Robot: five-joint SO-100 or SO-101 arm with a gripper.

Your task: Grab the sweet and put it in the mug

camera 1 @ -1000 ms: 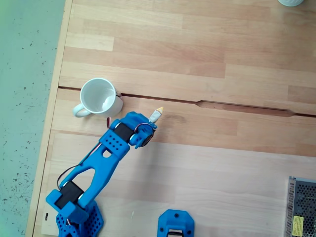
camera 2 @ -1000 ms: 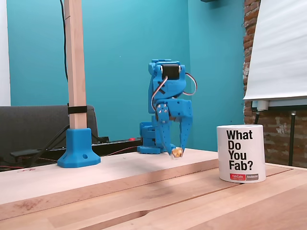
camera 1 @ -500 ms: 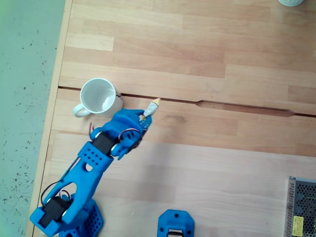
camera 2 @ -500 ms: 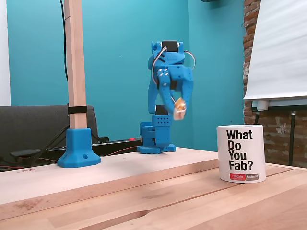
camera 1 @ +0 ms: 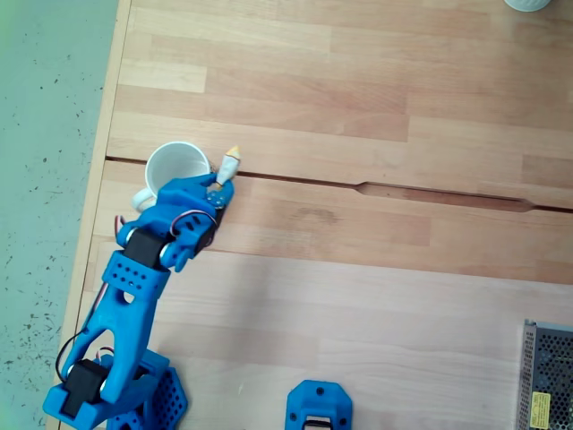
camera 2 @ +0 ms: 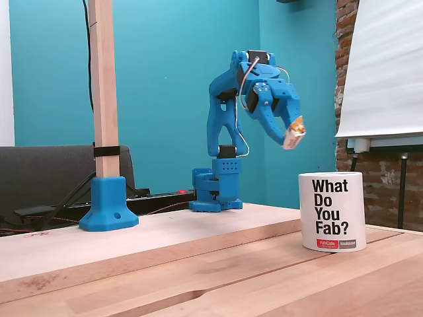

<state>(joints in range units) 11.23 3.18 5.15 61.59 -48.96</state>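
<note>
The white mug (camera 1: 172,165) stands near the table's left edge in a fixed view, partly covered by the blue arm; in the side fixed view the mug (camera 2: 331,211) shows black lettering. The sweet (camera 1: 228,165), white with an orange tip, sticks out of my blue gripper (camera 1: 220,182), which is shut on it just right of the mug's rim. From the side, the gripper (camera 2: 291,135) holds the sweet (camera 2: 295,133) in the air, above and slightly left of the mug.
A blue mount (camera 1: 318,406) sits at the table's front edge and a metal mesh box (camera 1: 546,376) at the lower right. A wooden post in a blue base (camera 2: 108,201) stands left in the side view. A pale round object (camera 1: 528,4) peeks in at top right.
The arm lifted the sweet off the table and swung it left in the top view, toward the mug. From the side it rose and moved right, ending above the mug's near side.
</note>
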